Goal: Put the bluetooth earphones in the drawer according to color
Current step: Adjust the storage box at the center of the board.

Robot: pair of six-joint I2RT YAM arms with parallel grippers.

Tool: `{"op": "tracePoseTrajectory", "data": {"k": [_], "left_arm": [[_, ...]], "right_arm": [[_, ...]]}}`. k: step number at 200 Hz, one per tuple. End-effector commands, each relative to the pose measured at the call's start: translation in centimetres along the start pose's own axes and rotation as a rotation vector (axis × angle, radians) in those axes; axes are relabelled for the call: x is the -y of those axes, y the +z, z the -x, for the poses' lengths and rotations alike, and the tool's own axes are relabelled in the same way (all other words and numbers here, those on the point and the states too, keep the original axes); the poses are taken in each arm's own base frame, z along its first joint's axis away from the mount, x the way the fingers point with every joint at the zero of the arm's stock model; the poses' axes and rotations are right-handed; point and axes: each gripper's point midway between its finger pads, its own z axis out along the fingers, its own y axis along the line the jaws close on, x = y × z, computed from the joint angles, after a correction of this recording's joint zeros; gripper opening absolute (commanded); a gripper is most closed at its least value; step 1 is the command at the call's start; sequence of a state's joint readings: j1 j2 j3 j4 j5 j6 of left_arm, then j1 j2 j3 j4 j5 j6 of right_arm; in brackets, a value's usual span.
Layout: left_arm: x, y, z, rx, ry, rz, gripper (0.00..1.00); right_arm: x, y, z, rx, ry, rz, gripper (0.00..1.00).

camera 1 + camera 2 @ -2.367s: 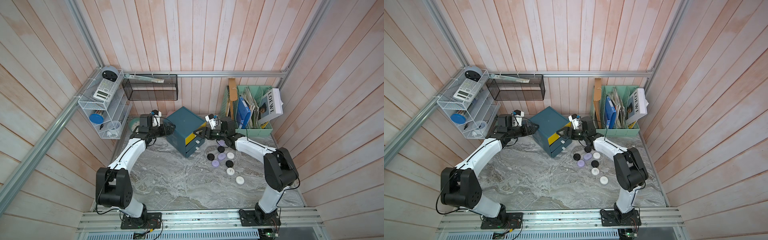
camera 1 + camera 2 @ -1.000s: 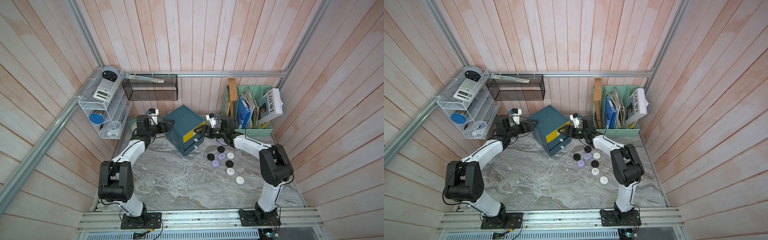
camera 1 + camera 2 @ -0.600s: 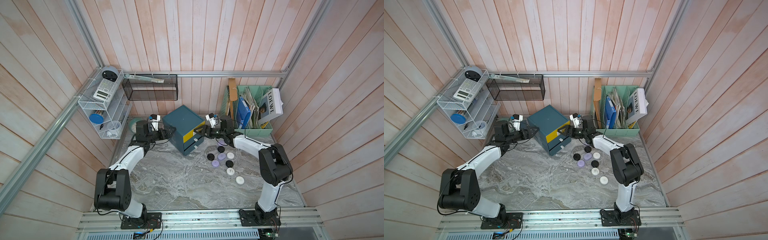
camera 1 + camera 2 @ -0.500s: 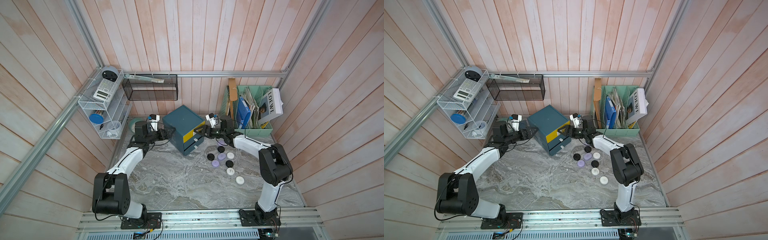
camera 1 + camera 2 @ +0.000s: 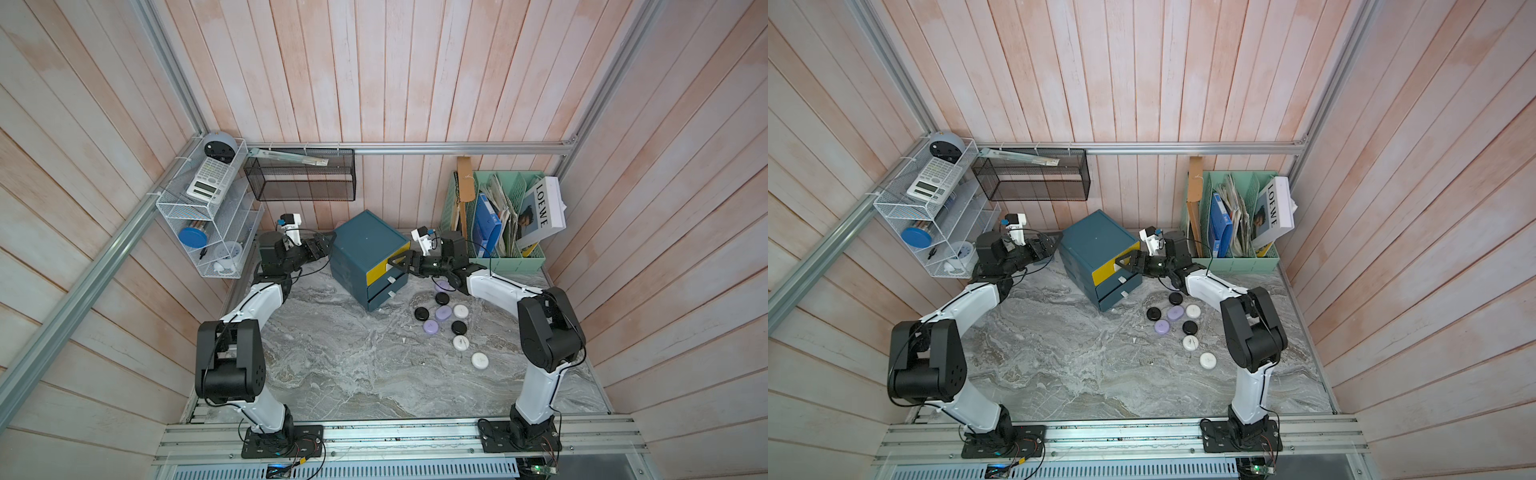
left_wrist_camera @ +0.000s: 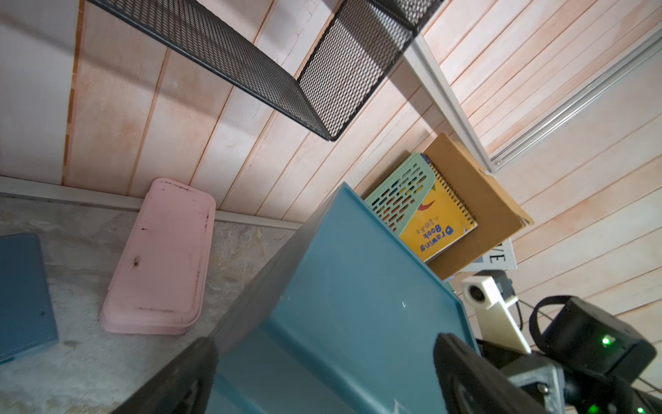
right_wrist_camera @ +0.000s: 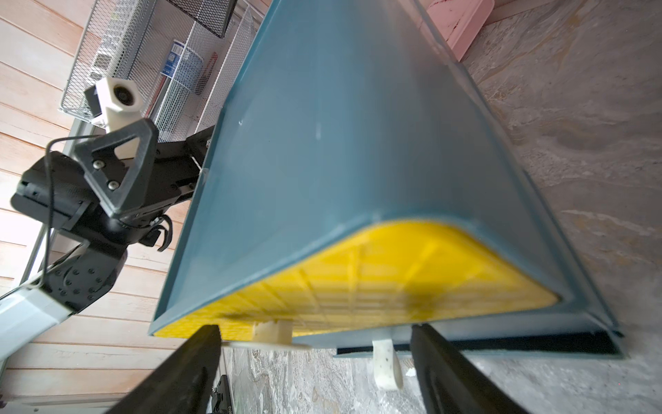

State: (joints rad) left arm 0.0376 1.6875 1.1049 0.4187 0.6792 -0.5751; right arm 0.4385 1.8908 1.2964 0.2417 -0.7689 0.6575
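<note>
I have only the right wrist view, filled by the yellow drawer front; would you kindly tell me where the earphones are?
Observer: Nine earphones lie on the marble table, clustered beside the right arm, off the cabinet's drawer side.
Operator: Thank you. How do the colours split?
Observer: Three black cases, three white cases, three lilac cases.
Operator: Is any of them near my arm?
Observer: In a top view, a lilac case lies partly hidden by the right arm, near the right pincer.
</note>
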Motion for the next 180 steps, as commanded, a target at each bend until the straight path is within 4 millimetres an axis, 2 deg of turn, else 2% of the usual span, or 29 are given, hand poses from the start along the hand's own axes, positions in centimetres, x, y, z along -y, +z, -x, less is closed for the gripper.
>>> {"op": "tracePoseTrajectory", "data": {"k": [1, 26, 60, 132, 153, 180], "left_arm": [[1.8, 1.2, 2.5, 0.056, -0.011, -0.128, 1.00], [1.8, 2.1, 2.2, 0.044, -0.054, -0.190, 1.00], [2.5, 2.1, 0.6, -0.016, -0.060, -0.235, 1.00], [2.9, 0.7, -5.2, -0.213, -0.002, -0.144, 1.00], [3.1, -0.2, -6.2, -0.232, 0.016, -0.118, 1.00], [2.4, -0.8, -6.9, -0.258, 0.040, -0.059, 1.00]], "right_arm": [[0.4, 0.1, 0.2, -0.008, -0.011, -0.010, 0.89], [0.5, 0.3, 0.3, -0.011, -0.008, -0.013, 0.89], [0.6, 0.4, 0.4, -0.010, -0.006, -0.014, 0.89], [0.7, 0.7, 0.8, -0.009, -0.001, -0.013, 0.89], [0.7, 0.7, 0.7, -0.012, 0.000, -0.014, 0.89], [0.7, 0.8, 0.7, -0.013, 0.002, -0.008, 0.89]]}}
